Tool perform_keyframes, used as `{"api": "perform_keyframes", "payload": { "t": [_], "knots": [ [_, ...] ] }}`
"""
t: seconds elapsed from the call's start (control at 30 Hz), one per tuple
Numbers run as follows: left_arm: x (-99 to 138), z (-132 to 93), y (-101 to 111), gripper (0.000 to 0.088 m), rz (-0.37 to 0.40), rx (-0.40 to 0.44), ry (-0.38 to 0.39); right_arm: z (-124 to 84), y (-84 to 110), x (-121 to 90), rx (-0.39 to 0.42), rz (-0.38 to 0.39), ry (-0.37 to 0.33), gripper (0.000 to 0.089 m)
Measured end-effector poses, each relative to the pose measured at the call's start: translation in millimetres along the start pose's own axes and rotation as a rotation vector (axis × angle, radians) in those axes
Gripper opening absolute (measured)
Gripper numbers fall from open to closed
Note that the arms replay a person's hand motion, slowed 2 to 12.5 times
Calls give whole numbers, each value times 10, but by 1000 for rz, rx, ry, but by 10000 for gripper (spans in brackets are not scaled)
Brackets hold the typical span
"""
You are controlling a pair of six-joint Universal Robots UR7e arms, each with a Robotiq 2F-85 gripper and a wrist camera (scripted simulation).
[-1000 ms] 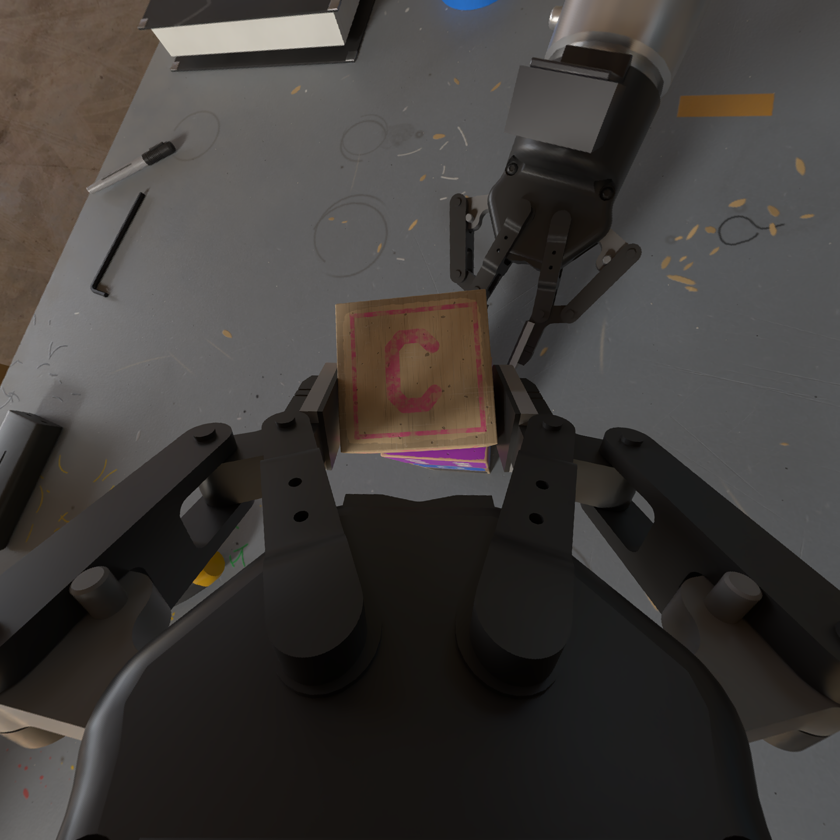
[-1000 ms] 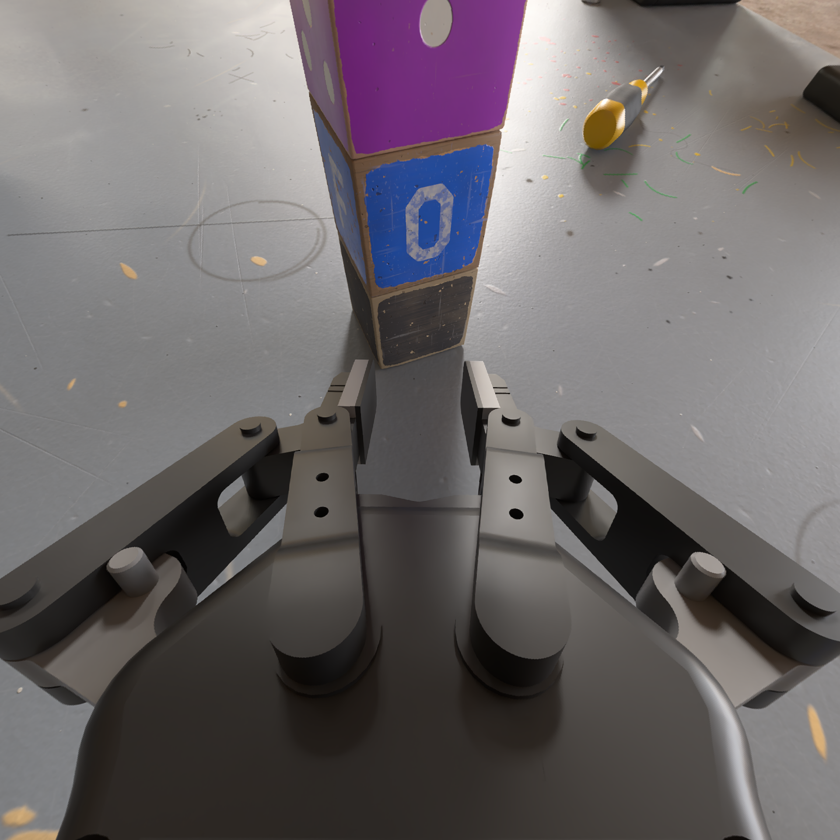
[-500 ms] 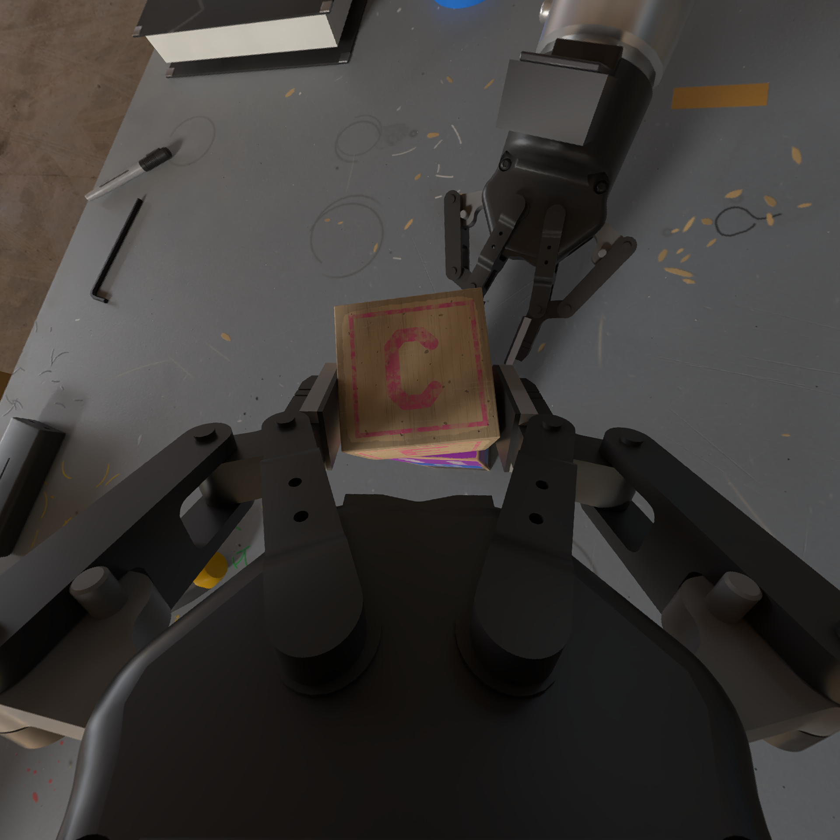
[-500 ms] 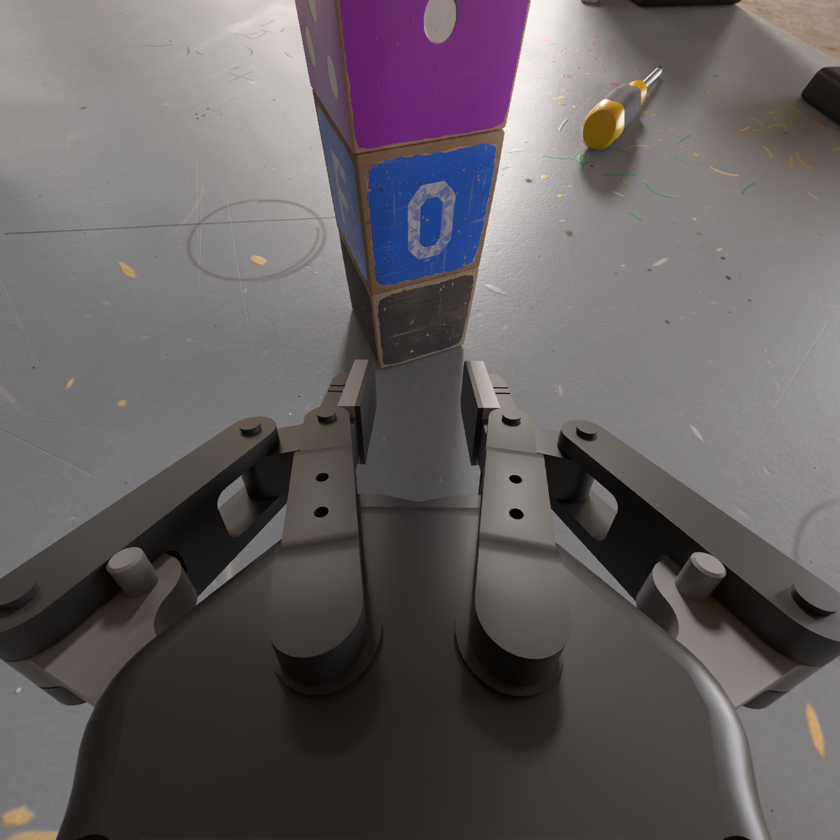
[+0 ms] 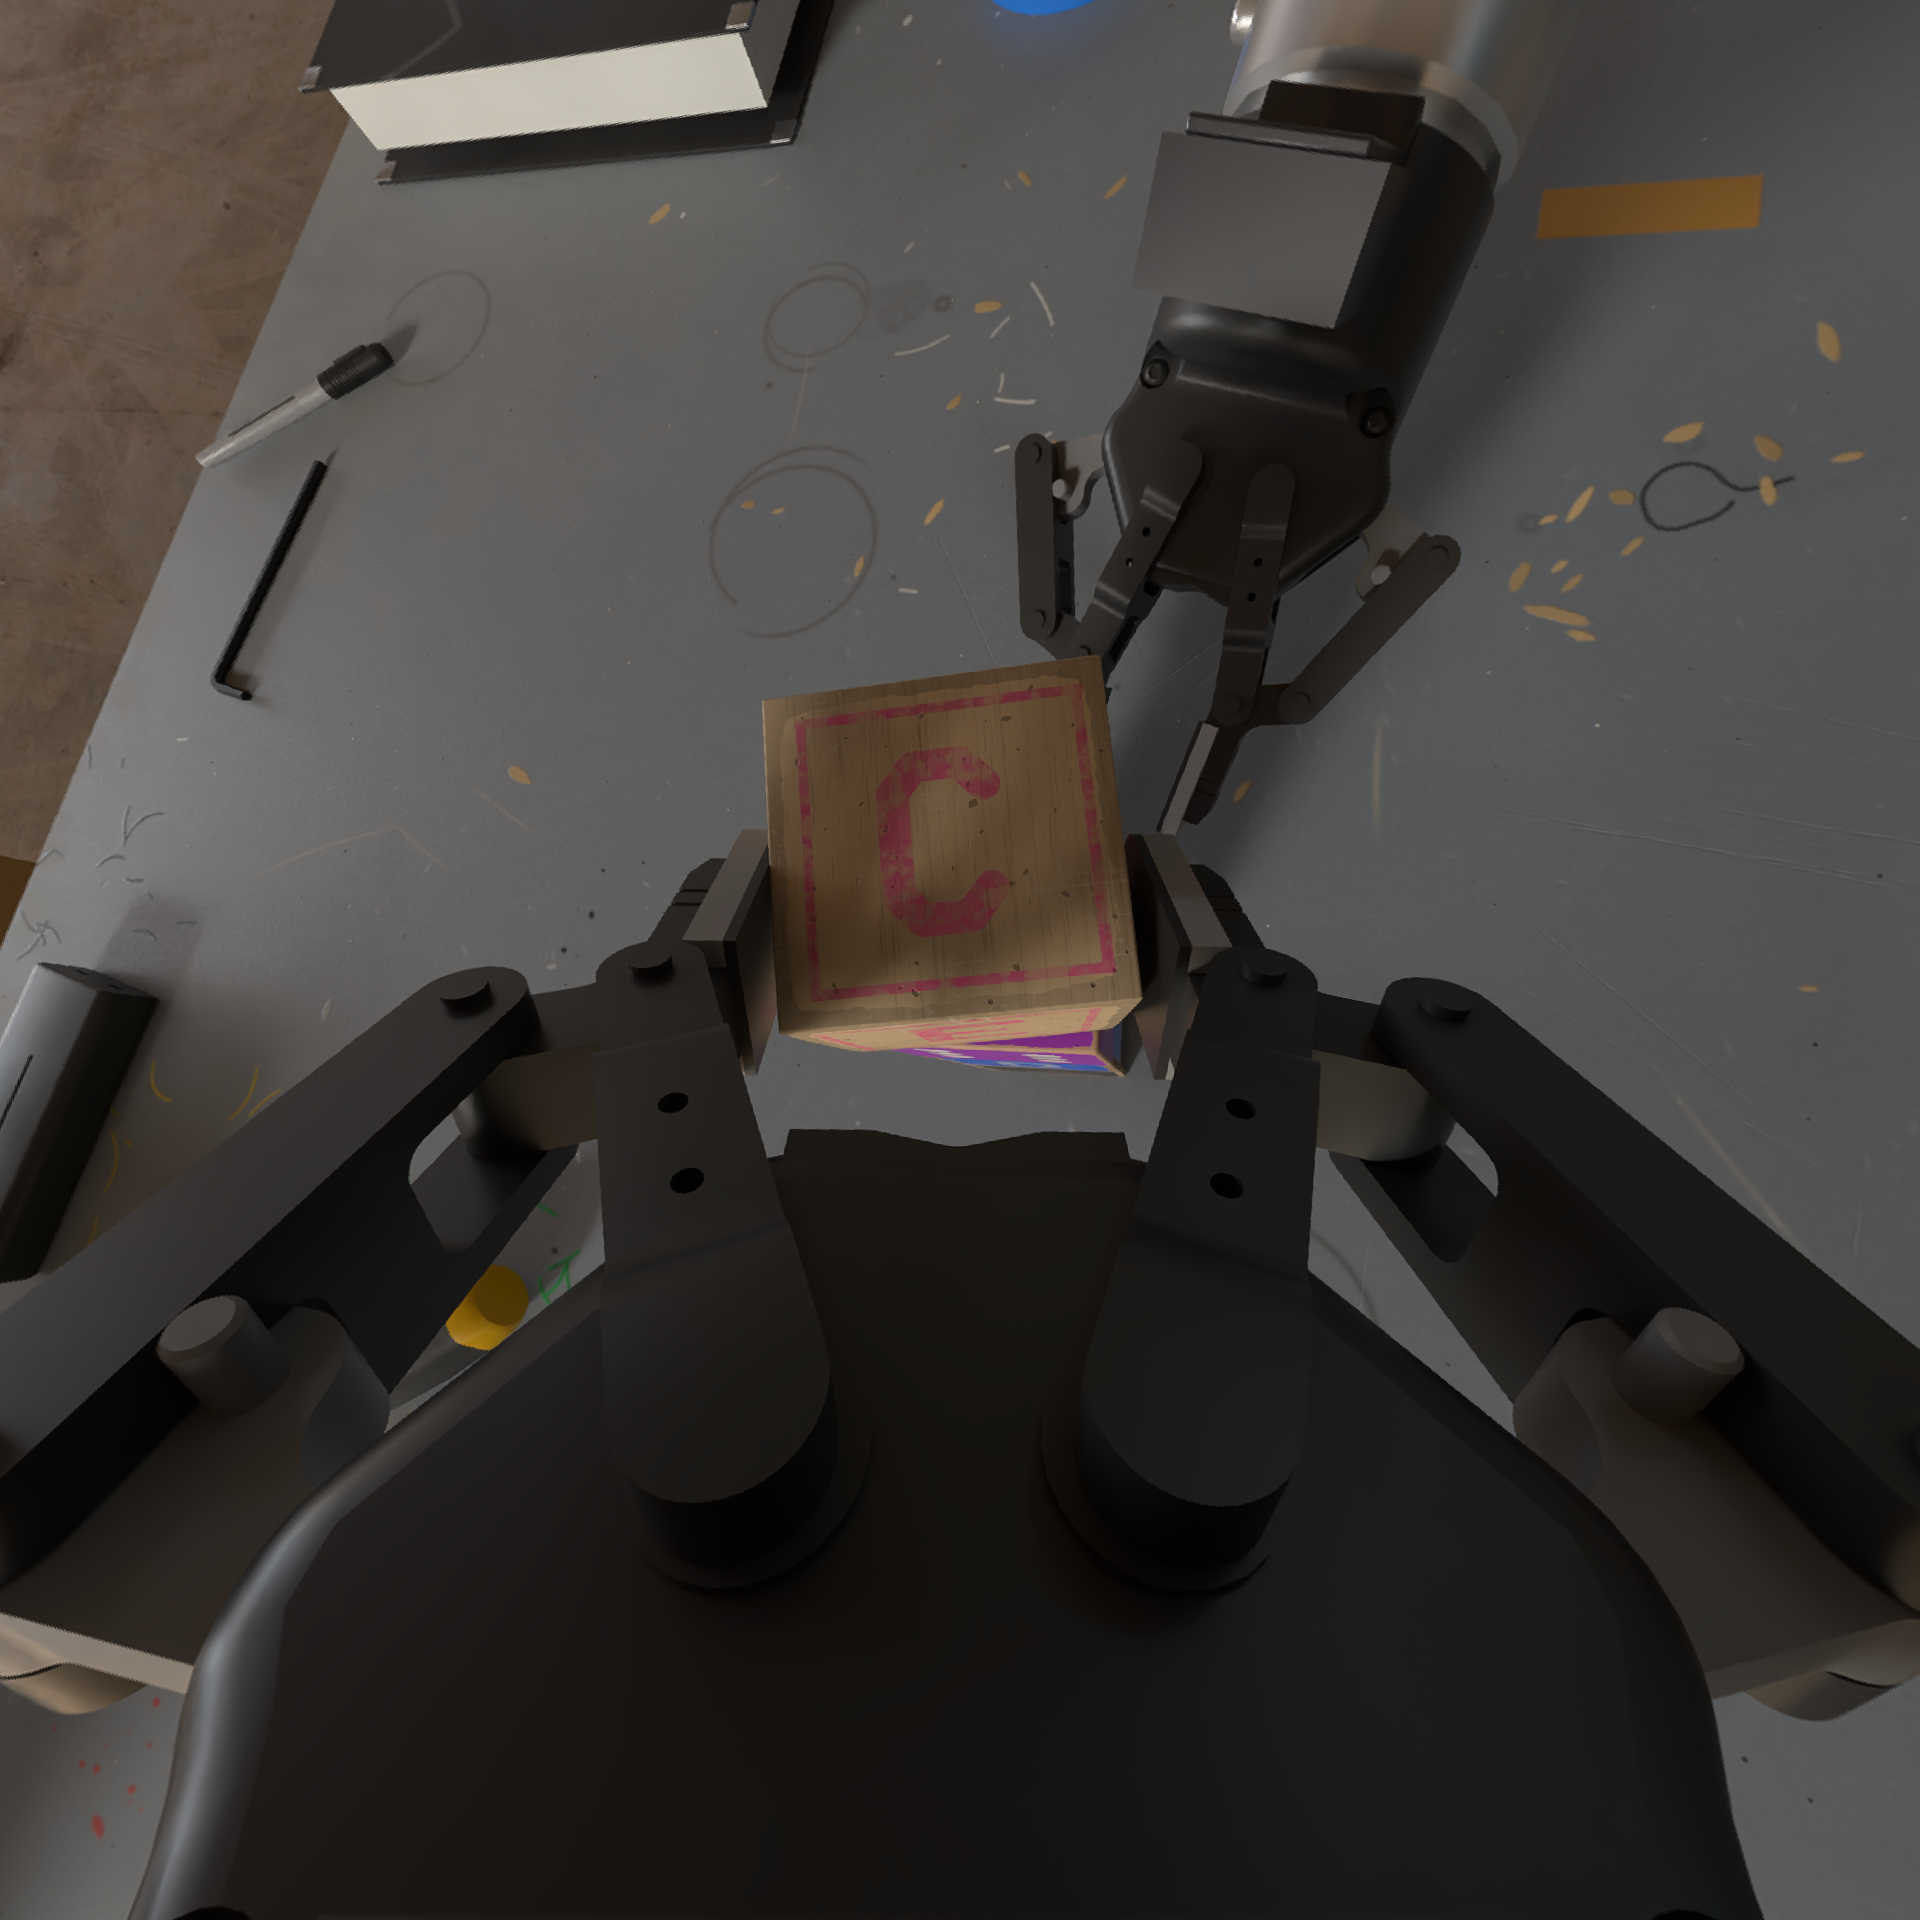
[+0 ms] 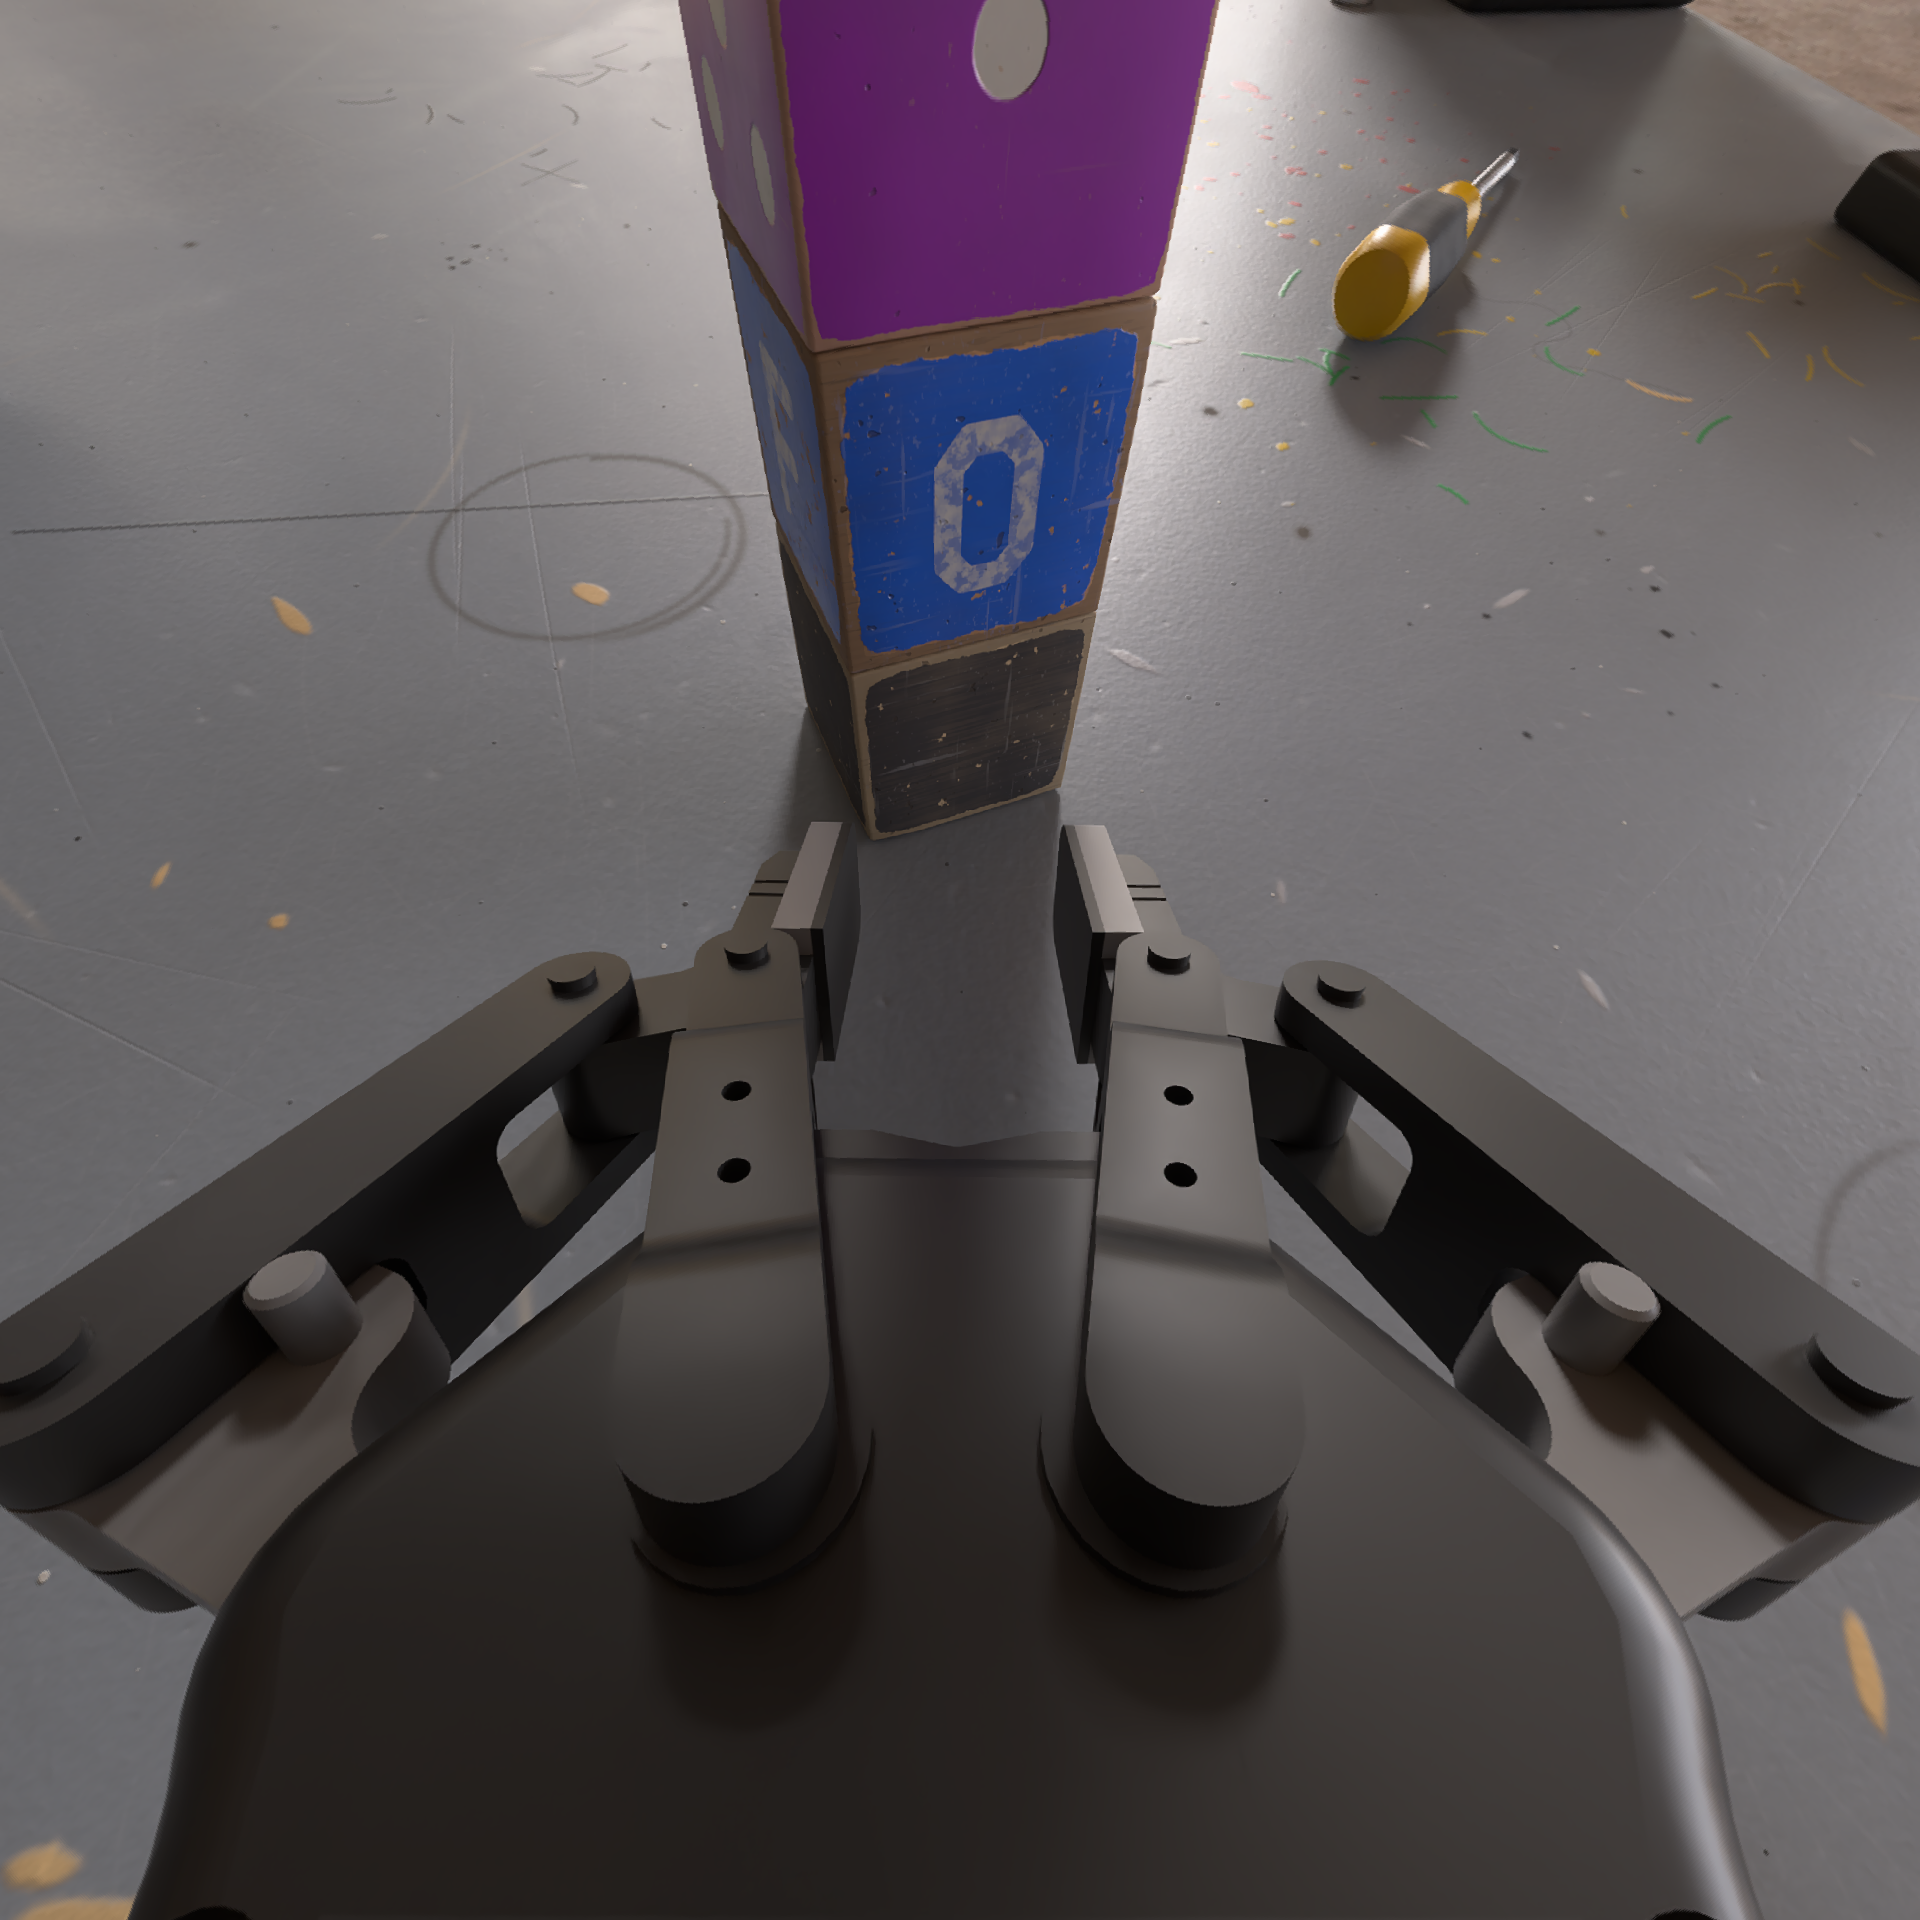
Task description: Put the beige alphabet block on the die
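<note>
My left gripper (image 5: pixel 948 914) is shut on the beige alphabet block (image 5: pixel 945 842), with a finger pad on each side. The block sits slightly tilted directly over the purple die (image 5: pixel 1023 1055), which shows only as a sliver under the block's near edge. I cannot tell whether they touch. In the right wrist view the die (image 6: pixel 987 187) tops a stack on a blue block (image 6: pixel 982 499) and a black block (image 6: pixel 966 727). The beige block is above that frame. My right gripper (image 6: pixel 951 883) is open and empty, low over the table just in front of the stack. It also shows in the left wrist view (image 5: pixel 1148 722).
A yellow-handled screwdriver (image 6: pixel 1403 260) lies right of the stack. A marker (image 5: pixel 301 400) and a hex key (image 5: pixel 270 582) lie near the table's left edge. A white and black box (image 5: pixel 561 94) stands at the back. A dark bar (image 5: pixel 62 1101) lies at the left.
My left gripper has shifted slightly over the stack with the beige block still in it. The right gripper and the stack have barely moved.
</note>
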State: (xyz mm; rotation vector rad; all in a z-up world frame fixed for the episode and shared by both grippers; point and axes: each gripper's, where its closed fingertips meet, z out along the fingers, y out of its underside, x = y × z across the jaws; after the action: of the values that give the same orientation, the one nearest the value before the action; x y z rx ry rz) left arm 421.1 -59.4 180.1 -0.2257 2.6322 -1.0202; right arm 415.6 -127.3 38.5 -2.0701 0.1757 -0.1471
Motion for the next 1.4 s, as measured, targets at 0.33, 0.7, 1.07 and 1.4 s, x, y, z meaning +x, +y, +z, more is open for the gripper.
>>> {"api": "perform_keyframes", "payload": {
  "t": [0.33,0.7,1.07,1.4],
  "knots": [
    [-6,5,4,557,8,-3,-6,-1,-2,0,1,1,0,344],
    [-7,6,6,558,11,-4,-5,-1,-2,1,1,0,0,345],
    [-6,10,4,558,11,1,1,0,-2,2,1,0,0,345],
    [3,15,4,558,10,7,11,2,-1,2,0,-1,1,345]
  ]
}}
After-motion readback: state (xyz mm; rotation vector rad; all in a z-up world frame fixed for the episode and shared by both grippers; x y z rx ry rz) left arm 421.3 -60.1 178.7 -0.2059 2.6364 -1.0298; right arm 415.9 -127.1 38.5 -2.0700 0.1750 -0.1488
